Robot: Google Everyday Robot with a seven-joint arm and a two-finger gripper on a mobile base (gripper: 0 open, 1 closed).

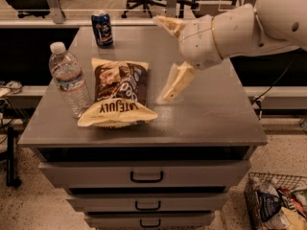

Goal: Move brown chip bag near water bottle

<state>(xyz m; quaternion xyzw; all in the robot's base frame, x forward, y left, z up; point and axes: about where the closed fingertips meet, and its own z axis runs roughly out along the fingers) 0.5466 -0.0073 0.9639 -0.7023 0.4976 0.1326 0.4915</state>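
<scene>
The brown chip bag lies flat on the grey cabinet top, cream edges and dark brown centre. Its left edge is right beside the water bottle, a clear ribbed bottle with a white cap that stands upright at the left. My gripper hangs above the top, just right of the bag and apart from it. It is open and empty, with one cream finger pointing down near the surface and the other raised behind.
A dark blue drink can stands at the back left of the top. The cabinet has drawers below. A wire basket with small packets sits on the floor at the lower right. Office chairs stand behind.
</scene>
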